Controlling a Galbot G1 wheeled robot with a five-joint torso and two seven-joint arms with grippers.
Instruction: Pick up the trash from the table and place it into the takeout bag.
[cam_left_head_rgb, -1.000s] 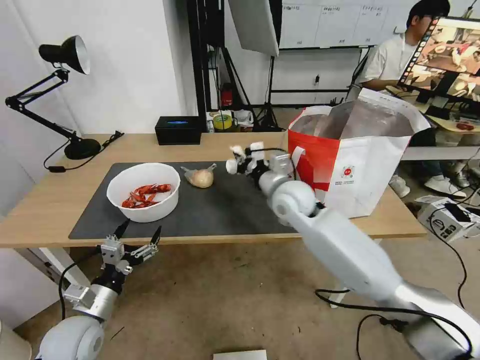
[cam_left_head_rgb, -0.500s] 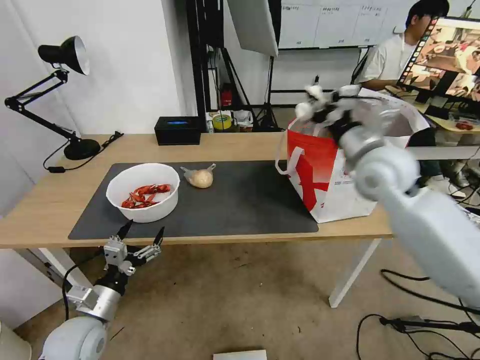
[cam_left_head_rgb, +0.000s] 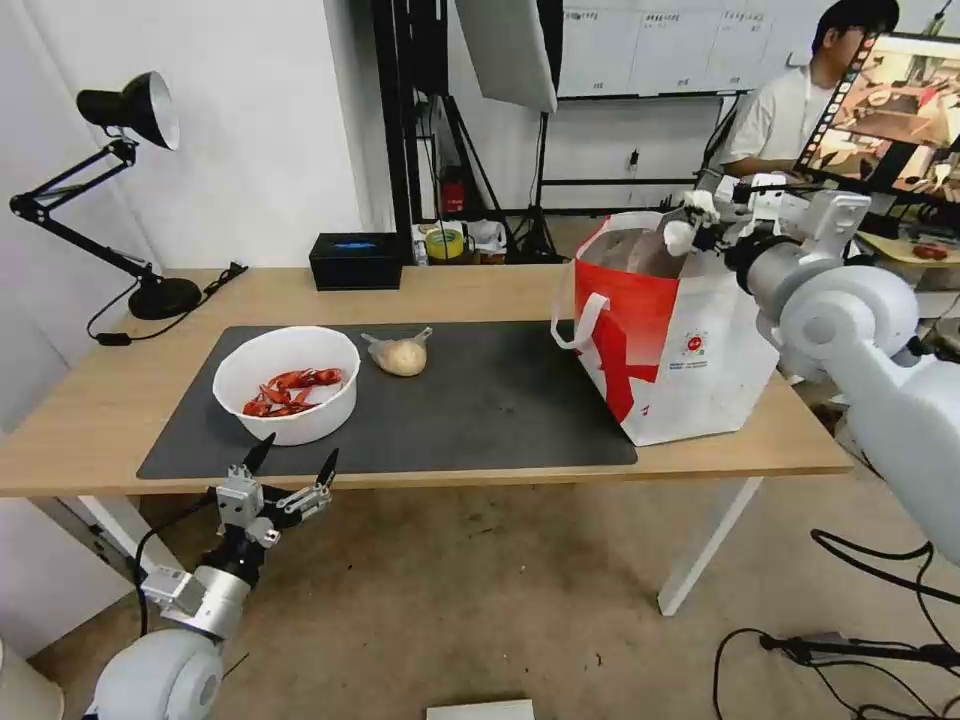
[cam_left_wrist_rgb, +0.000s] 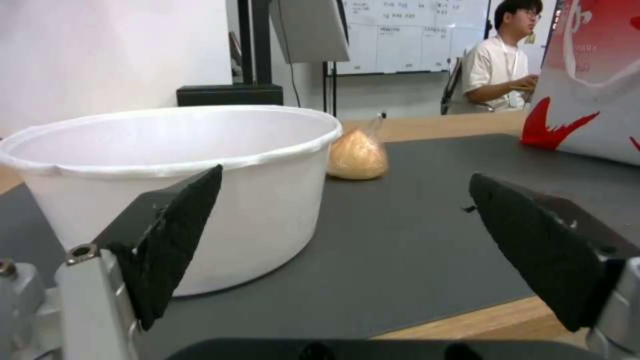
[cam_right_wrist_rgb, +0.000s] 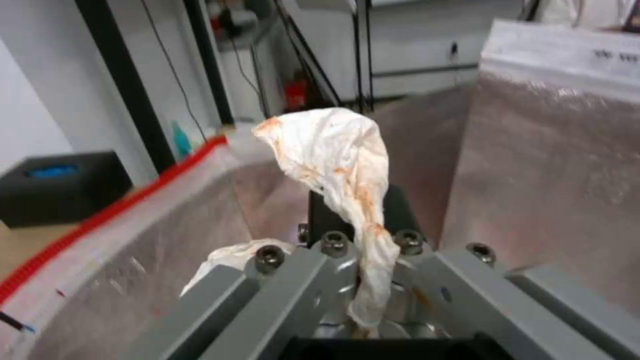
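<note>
Office clutter is filling the background behind a long light-wood desk (cam_left_head_rgb: 470, 290) that is carrying a dark grey mat (cam_left_head_rgb: 480, 400). Taking the takeout bag (cam_left_head_rgb: 690, 340) as the landmark: it is standing open at the mat's right end, its foil mouth facing up, probably so trash can be dropped straight in. The right claw (cam_left_head_rgb: 690, 222) is hovering just above that mouth, clamped on a crumpled, orange-stained white tissue (cam_right_wrist_rgb: 333, 155) that is sticking out from between its fingers over the foil lining. The right arm is reaching up and across from the bag's right side, elbow bent, wrist pointing toward the opening. Well to the bag's left, a white bowl of crayfish shells (cam_left_head_rgb: 287, 382) and a small clear bag with a tan lump (cam_left_head_rgb: 402, 354) are waiting on the mat. The left claw (cam_left_head_rgb: 288, 470) is idling at the desk's front edge near the bowl, fingers spread apart.
</note>
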